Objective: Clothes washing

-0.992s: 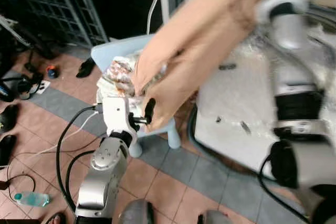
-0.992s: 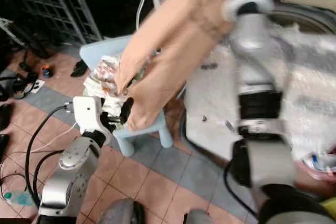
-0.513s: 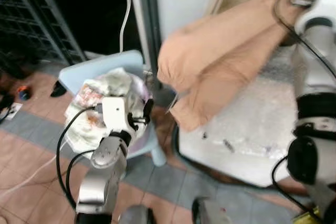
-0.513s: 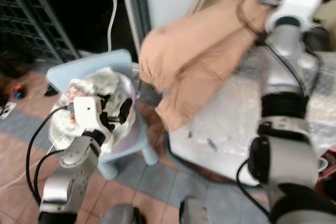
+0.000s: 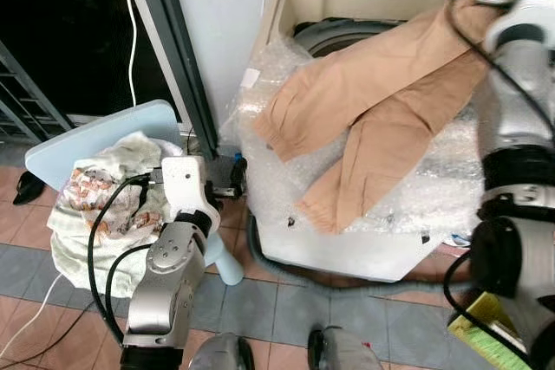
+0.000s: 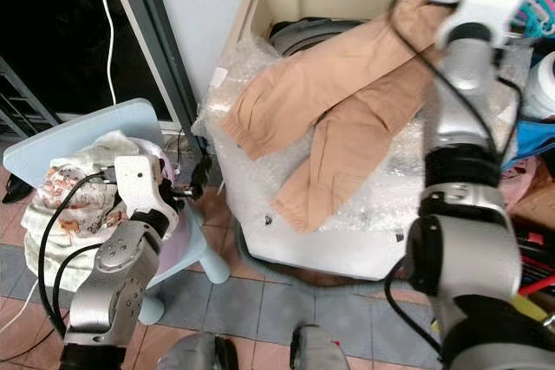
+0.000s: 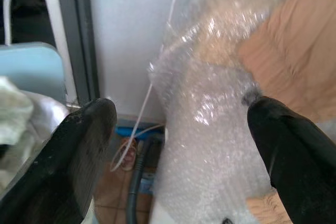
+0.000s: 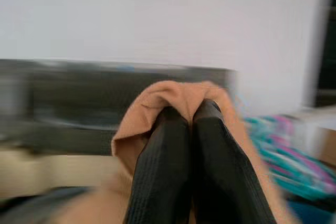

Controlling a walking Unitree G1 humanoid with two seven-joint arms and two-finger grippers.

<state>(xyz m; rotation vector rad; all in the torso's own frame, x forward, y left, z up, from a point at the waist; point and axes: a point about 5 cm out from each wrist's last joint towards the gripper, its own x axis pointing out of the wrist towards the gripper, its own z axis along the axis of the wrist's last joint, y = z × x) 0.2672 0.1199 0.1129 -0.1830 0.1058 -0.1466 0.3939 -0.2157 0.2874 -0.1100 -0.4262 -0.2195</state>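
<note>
While the left gripper [image 7: 173, 145] hangs with jaws wide and empty just beside the washing machine [image 5: 364, 240], near the laundry heap [image 5: 104, 205], tan trousers [image 5: 381, 119] drape over the machine, their waist pinched in the right gripper [image 8: 190, 145] at its tub, probably for loading.

Head stereo pair: mounted high, facing forward and down onto the washing machine [image 5: 347, 240] and tiled floor [image 5: 260, 301].
Left eye versus right eye: same scene, slightly offset sideways; both take in the tan trousers [image 5: 381, 119], the blue chair [image 5: 95, 132] and both silver arms.
Left wrist camera: looks along the left tool [image 7: 178, 145], fingers spread at the frame edges; close to the bubble wrap [image 7: 210, 124] on the machine's corner.
Right wrist camera: looks along the right tool [image 8: 191, 124], very close, blurred; trouser cloth bunched at the fingertips, white wall [image 8: 157, 14] beyond.
Shared ground: trousers and bubble wrap appear in head views and left wrist view.
</note>
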